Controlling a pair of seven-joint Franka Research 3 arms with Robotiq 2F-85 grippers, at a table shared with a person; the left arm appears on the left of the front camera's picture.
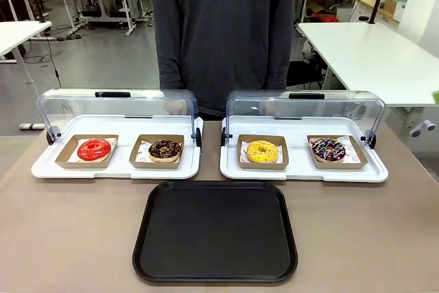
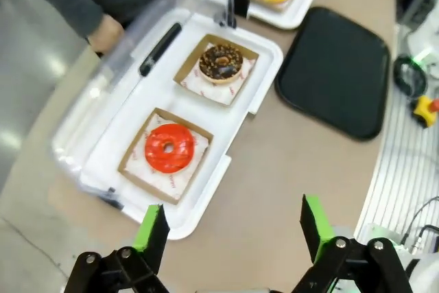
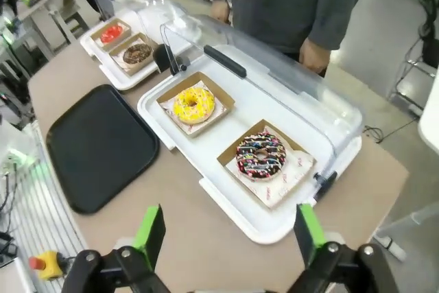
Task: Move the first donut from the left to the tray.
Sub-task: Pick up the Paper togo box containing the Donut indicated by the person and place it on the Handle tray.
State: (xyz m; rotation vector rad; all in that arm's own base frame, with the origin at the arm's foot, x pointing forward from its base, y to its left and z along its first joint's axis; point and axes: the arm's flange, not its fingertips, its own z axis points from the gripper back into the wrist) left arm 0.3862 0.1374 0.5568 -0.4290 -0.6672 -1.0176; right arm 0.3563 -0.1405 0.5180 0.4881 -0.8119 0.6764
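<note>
Both left fingers (image 2: 152,230) and right fingers (image 3: 149,230) are hanging wide open, empty; red-glazed donut (image 2: 169,147) is sitting in its cardboard holder (image 2: 127,167) on a white platter (image 2: 158,87), off the black tray (image 1: 215,231), likely smearing if pinched directly

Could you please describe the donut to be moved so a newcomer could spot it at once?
Beyond the black tray, find the left platter of two. Look at its leftmost holder. The red donut there is plain and glossy; the brown donut beside it carries sprinkles.
</note>
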